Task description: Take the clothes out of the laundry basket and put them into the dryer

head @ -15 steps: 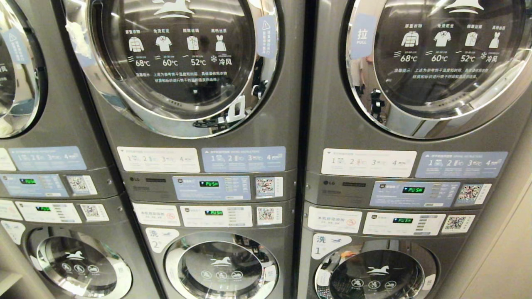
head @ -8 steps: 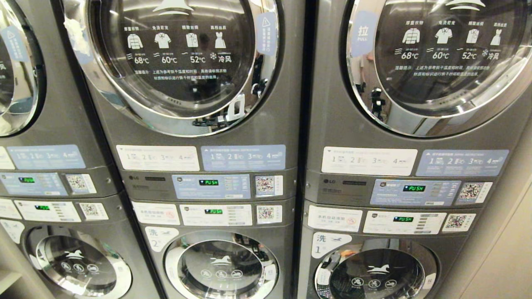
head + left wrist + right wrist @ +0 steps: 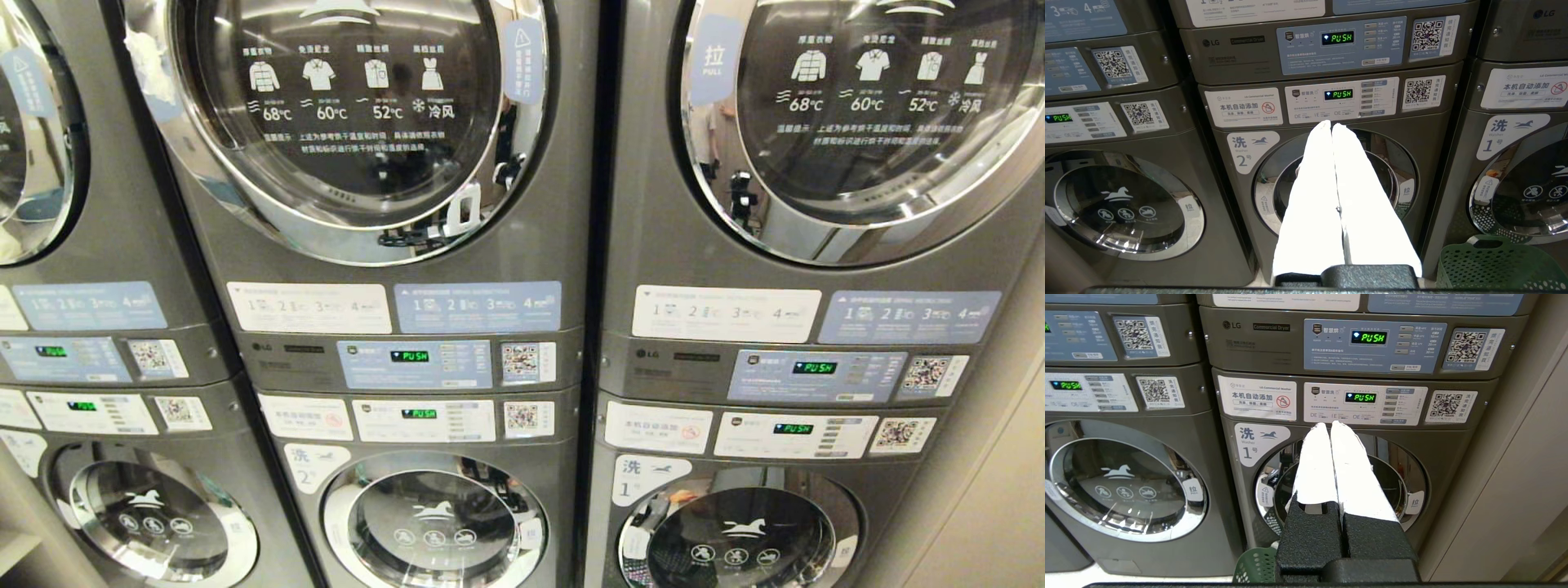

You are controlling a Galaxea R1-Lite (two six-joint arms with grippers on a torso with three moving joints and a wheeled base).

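Grey dryers stand stacked on washers in front of me. The right dryer (image 3: 865,122) and the middle dryer (image 3: 343,114) each have a round chrome-rimmed glass door, both closed. A green perforated laundry basket (image 3: 1494,265) sits on the floor before washer number 1, its rim also showing in the right wrist view (image 3: 1255,565). No clothes are visible. My left gripper (image 3: 1331,123) is shut and empty, held before washer number 2. My right gripper (image 3: 1329,424) is shut and empty, held before washer number 1. Neither gripper shows in the head view.
Control panels reading PUSH (image 3: 816,367) run between dryers and washers. The washer doors (image 3: 433,523) below are closed. A third stack (image 3: 82,245) stands at the left. A beige wall (image 3: 1004,457) borders the right stack closely.
The whole head view has shifted a little, with the machines sliding slightly upward in the picture; the camera moved, not the machines.
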